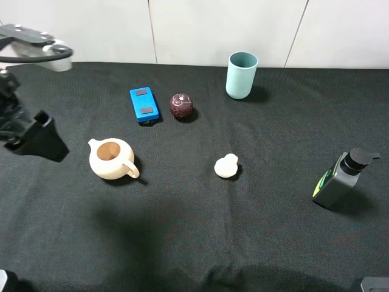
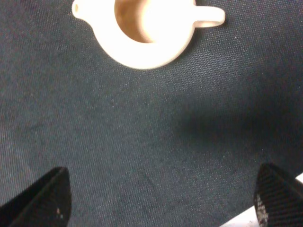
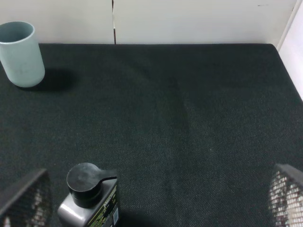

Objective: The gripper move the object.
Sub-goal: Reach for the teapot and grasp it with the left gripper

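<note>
Teapot sits upright and lidless on the black cloth, left-centre of the table. Its long axis, spout to handle, runs far-left to near-right.

Left gripper is your nearer tool. It is to the left of the teapot, fingers spread wide, nothing between them. In the left wrist view the teapot lies ahead of the open fingers, clear of them. Its spout-handle line runs roughly parallel to the line between the two fingertips. My read: turn the wrist or go for the rim wall, else the jaws close onto spout and handle.

White lump is to the teapot's right, well apart.

Right gripper is way off on the right by the pump bottle, also wide open and empty.

Hidden:
- The wrist view cuts off part of the teapot's rim.
- The overhead view shows only the left arm's black bulk and fingers at the frame edge.
- Can't tell the gripper's exact height, but it is well above the cloth.
</note>
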`<state>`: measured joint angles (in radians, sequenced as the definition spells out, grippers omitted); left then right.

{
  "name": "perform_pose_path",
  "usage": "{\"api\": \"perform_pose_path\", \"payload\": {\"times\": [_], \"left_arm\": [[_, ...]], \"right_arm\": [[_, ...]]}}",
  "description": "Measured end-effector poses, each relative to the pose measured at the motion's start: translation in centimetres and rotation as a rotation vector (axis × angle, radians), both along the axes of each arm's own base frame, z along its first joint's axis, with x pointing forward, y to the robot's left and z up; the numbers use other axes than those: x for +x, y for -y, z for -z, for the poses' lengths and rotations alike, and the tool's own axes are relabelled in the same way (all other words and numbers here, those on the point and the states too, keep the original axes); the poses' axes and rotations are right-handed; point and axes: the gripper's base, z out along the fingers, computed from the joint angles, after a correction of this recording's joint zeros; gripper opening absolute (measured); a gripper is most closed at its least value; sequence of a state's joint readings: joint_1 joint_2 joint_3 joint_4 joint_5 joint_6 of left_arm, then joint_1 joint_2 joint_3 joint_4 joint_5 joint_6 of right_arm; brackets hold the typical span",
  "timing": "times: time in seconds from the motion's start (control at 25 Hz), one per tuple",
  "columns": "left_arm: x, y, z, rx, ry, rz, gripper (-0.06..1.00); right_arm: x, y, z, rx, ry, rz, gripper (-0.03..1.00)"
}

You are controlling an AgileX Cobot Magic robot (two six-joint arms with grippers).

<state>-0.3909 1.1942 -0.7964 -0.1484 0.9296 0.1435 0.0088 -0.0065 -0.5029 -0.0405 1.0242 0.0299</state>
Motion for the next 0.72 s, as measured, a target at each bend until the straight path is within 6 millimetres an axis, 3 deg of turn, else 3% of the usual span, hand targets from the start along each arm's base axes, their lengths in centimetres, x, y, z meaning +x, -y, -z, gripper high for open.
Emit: {"api": "perform_pose_path", "payload": {"times": [0.72], "left_arm": [[3.4,5.3,3.4,0.086,-0.08,0.096,0.83]], "right_arm": [[0.0,0.0,0.0,0.0,0.0,0.0,0.69]]}}
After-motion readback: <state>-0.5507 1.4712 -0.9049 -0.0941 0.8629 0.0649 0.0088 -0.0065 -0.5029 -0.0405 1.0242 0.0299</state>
